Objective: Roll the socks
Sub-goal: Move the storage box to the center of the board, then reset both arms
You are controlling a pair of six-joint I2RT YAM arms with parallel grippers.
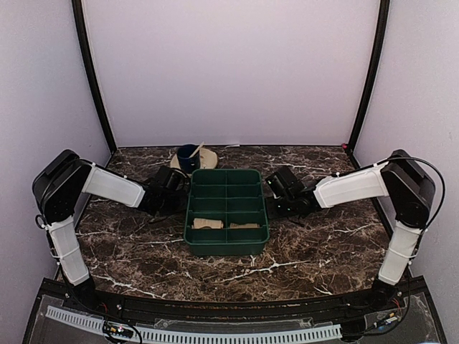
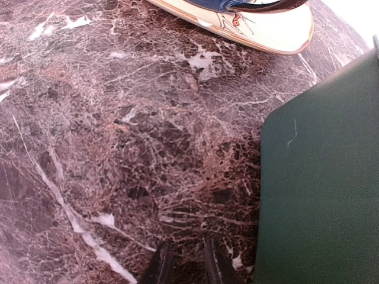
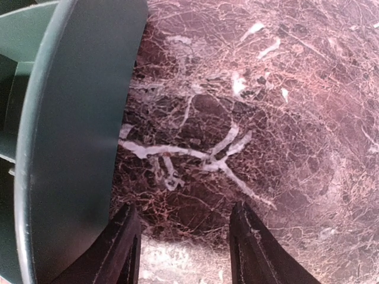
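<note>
No word, number, brand or sign can be read in any of the 3 views. The only mark is a small red and dark line drawing on the beige saucer (image 2: 278, 29), at the upper right of the left wrist view (a little picture, with no letters that can be made out).

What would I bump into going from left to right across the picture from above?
First the left arm, left pincer, tray, sock, other sock, right pincer, right arm.
</note>
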